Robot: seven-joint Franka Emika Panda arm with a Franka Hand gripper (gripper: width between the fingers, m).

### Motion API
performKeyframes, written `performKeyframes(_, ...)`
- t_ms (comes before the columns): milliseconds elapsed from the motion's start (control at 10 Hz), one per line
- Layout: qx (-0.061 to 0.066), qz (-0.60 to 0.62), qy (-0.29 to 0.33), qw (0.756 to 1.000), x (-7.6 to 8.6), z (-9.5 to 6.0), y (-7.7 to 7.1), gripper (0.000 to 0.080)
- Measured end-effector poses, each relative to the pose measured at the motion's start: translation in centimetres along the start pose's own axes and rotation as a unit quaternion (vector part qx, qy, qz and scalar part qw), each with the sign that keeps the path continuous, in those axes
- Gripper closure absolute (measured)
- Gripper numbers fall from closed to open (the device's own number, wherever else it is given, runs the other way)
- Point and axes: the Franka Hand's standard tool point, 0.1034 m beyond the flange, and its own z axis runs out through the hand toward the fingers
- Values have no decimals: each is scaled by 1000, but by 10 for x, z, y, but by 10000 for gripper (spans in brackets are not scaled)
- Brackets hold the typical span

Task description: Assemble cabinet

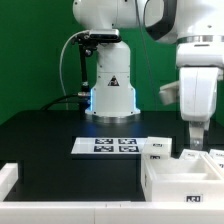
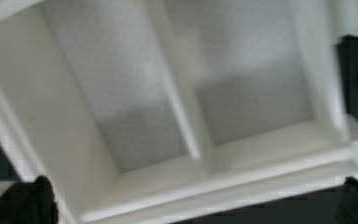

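The gripper (image 1: 199,142) hangs from the blocky white hand at the exterior view's right, its fingers pointing straight down and ending just above the far edge of the cabinet (image 1: 170,186). The fingertips are small and partly lost against the white plastic, so although they are parted, I cannot tell whether they touch the wall.

The cabinet is a matte white plastic box with thick, square-cut walls. It sits on the table (image 1: 40,140) in the near corner at the exterior view's right, cut off by the picture's edge. Its open side faces up toward the hand. From the wrist view the cabinet (image 2: 140,110) fills nearly the whole picture, blurred: a pale grey floor, raised white walls and one straight rib dividing the inside into two long bays. The rib follows the bays' length, so the long axis lies along it. Its full length does not show in the exterior view.

Just behind the cabinet stand small white blocks (image 1: 158,147) with dark tags. Toward the exterior view's left the marker board (image 1: 115,145) lies flat, in front of the arm's base (image 1: 110,90). Another white part (image 1: 8,178) shows at the left edge. The table is smooth black, and the backdrop (image 1: 30,50) plain green
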Motion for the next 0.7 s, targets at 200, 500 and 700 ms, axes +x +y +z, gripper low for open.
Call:
performKeyframes(200, 4, 15, 0, 1000, -1, -2, -16, 3)
performKeyframes(500, 4, 16, -1, 1000, -2, -1, -15, 3)
performKeyframes(700, 9, 34, 1, 999, 1, 0, -37, 3)
